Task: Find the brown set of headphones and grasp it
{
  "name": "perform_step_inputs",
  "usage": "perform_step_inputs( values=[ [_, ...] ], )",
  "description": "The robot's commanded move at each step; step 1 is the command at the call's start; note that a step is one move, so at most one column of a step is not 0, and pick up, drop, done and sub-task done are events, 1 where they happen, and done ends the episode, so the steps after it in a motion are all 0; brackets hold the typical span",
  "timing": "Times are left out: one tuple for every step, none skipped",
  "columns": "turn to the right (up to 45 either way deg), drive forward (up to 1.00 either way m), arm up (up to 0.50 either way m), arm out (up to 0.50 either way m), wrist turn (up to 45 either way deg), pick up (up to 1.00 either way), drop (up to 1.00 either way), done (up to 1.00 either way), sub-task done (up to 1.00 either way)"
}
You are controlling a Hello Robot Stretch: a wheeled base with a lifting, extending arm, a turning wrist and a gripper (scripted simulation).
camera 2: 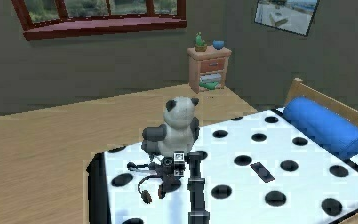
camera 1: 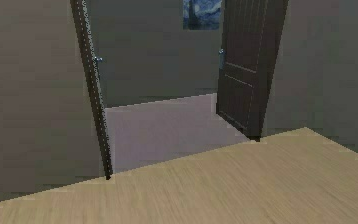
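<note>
In the forward view a dark door stands swung open at the right of a doorway, with the dark door frame upright at the left; beyond the threshold lies a grey floor, and a blue picture hangs on the far wall, cut off by the top edge. On the near side of the doorway is a pale wooden floor. In the arm side view a bed with a white cover dotted in black fills the lower half, with a blue pillow at its right end against a wooden headboard. A black and white panda toy sits upright on the cover. The arm rises from the bottom edge, and the gripper is just below the panda, over the cover. A dark looped shape shows at the gripper's left, over the cover – too small to say whether it is the brown headphones or part of the gripper itself. The claw is spread; whether it holds anything cannot be told. A small dark flat thing lies on the cover right of the arm. Farther back a wooden nightstand stands by the wall with a small plant and a blue bowl on top – a red-framed window is at the upper left and a framed picture at the upper right
</note>
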Motion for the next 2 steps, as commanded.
perform_step_inputs(
  values=[
    [0.0,0.0,-0.3,0.0,0.0,0.0,0.0,0.0,0.0],
    [0.0,0.0,0.0,0.0,0.0,1.0,0.0,0.0,0.0]
  ],
)
